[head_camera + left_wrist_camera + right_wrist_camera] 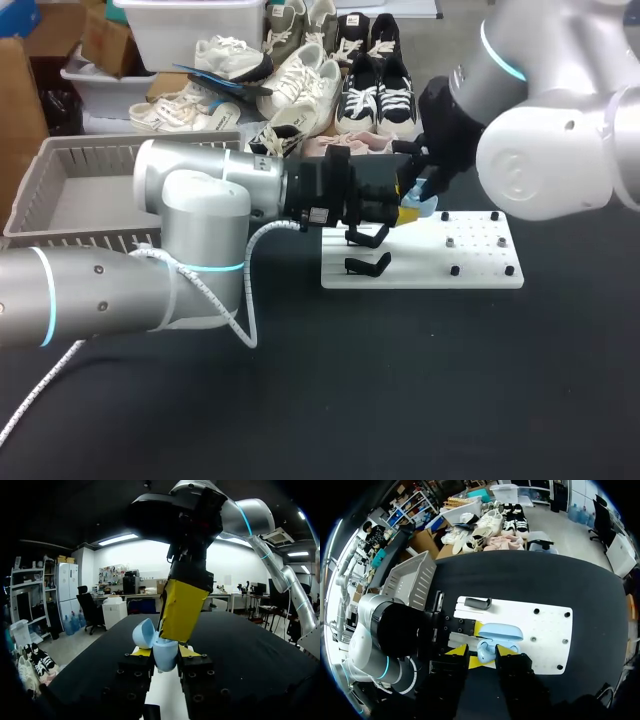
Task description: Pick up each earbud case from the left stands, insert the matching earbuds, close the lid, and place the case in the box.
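A light blue earbud case (422, 206) with its lid up is held above the white board (480, 262). My left gripper (408, 208) comes in from the left and is shut on it. In the left wrist view the case (165, 656) sits between my left gripper's (165, 652) yellow tips, lid tilted to one side. My right gripper (432, 190) comes down from the right onto the case's open top. In the right wrist view its fingers (481, 655) stand apart over the case (500, 632). An earbud cannot be made out.
Two black stands (366, 236) (368, 264) sit on the board's left end, and small black pegs dot its right part. A grey basket (60, 200) stands at the table's left. Black tabletop lies bare in front of the board.
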`<state>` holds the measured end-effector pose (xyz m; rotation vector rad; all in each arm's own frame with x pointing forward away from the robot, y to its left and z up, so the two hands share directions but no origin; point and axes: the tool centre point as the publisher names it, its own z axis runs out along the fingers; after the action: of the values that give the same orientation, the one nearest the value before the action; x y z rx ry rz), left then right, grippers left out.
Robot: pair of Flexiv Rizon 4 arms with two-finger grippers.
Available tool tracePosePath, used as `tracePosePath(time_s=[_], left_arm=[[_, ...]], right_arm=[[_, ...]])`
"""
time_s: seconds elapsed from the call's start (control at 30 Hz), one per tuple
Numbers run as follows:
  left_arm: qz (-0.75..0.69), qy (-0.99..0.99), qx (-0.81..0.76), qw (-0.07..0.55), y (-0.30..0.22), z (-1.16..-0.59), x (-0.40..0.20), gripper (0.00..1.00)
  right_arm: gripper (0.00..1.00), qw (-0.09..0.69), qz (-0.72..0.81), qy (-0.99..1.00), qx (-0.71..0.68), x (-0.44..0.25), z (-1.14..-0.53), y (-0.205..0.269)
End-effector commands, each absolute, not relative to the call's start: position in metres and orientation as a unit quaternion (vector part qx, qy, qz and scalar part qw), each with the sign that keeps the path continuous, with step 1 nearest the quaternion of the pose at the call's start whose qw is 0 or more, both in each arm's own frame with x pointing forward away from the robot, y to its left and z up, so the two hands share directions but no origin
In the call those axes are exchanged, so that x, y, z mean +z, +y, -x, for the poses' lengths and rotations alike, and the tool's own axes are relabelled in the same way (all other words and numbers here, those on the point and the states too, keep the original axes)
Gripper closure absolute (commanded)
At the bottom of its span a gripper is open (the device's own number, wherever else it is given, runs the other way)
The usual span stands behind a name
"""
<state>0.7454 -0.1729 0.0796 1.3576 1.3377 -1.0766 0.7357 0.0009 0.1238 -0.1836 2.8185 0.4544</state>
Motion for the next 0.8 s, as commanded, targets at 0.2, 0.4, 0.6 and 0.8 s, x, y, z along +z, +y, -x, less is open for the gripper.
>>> tracePosePath(time_s=[0.2, 0.4, 0.6, 0.8], left_arm=[[-0.551, 0.543, -0.436, 0.46, -0.173, -0.745, 0.08, 1.0], [-0.551, 0.543, -0.436, 0.46, -0.173, -0.745, 0.08, 1.0], [-0.551, 0.543, -0.436, 0.46, -0.173, -0.745, 0.08, 1.0], [-0.551, 0.543, -0.436, 0.46, -0.173, -0.745, 0.08, 1.0]], right_arm=[[0.68, 0.145, 0.058, 0.977, 0.146, 0.128, -0.733, -0.001], [0.68, 0.152, 0.051, 0.977, 0.143, 0.135, -0.731, -0.006], [0.67, 0.158, 0.046, 0.976, 0.141, 0.14, -0.727, -0.009], [0.73, 0.164, 0.04, 0.976, 0.141, 0.145, -0.717, -0.015]])
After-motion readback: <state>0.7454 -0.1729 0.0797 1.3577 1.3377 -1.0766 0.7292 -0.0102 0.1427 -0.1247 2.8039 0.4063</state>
